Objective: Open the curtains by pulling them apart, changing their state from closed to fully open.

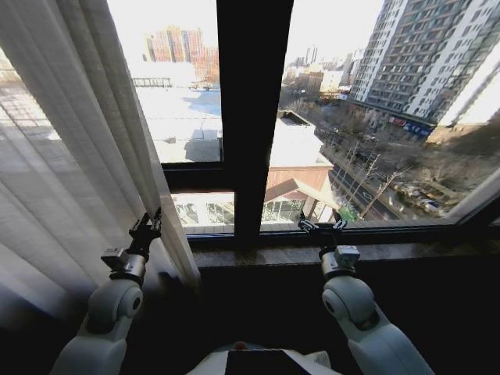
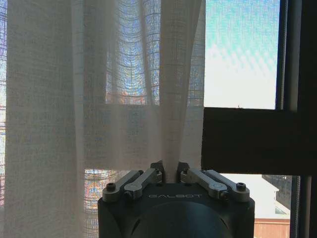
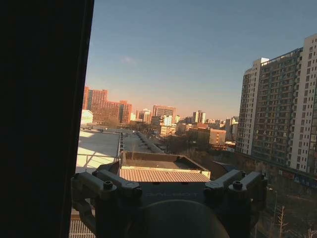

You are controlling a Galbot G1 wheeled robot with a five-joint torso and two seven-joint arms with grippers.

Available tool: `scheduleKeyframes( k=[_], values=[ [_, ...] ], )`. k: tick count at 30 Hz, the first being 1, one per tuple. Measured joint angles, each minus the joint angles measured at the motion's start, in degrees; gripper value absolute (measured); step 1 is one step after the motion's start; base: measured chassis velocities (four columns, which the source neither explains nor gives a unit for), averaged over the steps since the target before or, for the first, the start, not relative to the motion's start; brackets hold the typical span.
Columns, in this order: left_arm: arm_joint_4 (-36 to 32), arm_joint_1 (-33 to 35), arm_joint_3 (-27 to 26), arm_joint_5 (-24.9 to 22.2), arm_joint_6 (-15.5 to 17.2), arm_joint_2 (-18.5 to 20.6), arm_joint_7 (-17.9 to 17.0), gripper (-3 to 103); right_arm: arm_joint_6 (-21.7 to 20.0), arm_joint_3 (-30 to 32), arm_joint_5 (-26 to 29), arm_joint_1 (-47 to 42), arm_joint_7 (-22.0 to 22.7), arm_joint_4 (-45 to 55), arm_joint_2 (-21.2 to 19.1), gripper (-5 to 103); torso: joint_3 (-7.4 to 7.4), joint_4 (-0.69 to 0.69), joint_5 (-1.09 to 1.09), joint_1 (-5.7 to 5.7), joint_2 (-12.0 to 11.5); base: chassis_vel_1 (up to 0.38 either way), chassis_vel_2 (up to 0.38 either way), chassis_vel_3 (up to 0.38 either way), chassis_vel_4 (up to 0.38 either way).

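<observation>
At the window, on my left side, the left curtain panel point(image 1: 70, 156) hangs gathered in long pleats, its inner edge slanting down to the sill point(image 1: 266, 254) just beside the black centre frame bar point(image 1: 254, 117). My left gripper point(image 1: 148, 226) is raised at that lower inner edge, and in my left wrist view the left gripper point(image 2: 169, 171) has its fingertips still a little apart and closing, with a narrow fold of the sheer fabric point(image 2: 99, 99) between them, so I am not yet grasping the curtain. To the right of the fabric's edge the glass is bare, crossed by a dark horizontal frame bar point(image 2: 247, 139). My right gripper point(image 1: 322, 227) is held up just in front of the sill near the foot of the centre bar, its jaws spread wide and holding nothing; from my right wrist the right gripper point(image 3: 171, 178) looks straight out over rooftops and tower blocks point(image 3: 282, 109). The right curtain panel point(image 1: 478, 197) shows as a pale strip at the far right edge of the window.
</observation>
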Motion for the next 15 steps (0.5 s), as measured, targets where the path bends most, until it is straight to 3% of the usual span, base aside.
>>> scheduleKeyframes(
  k=[2,4,15],
  values=[
    [-0.4,0.1,-0.1,0.0,0.0,-0.2,0.1,4,0.0,0.5,0.0,0.1,0.0,0.2,0.0,100,0.0,-0.01,0.0,0.0,0.0,0.0,0.0,0.0,0.0],
    [-0.5,0.1,-0.2,0.0,0.0,-0.2,0.2,2,0.0,0.7,0.1,0.2,0.0,0.2,0.0,100,0.0,-0.01,0.0,0.0,0.0,0.0,0.0,0.0,0.0],
    [-2.1,1.3,-1.0,-0.3,-0.1,-0.6,1.8,0,-0.4,1.3,0.4,1.4,-0.8,0.5,0.0,100,0.0,0.0,0.0,0.0,0.0,0.0,0.0,0.0,0.0]
  ],
)
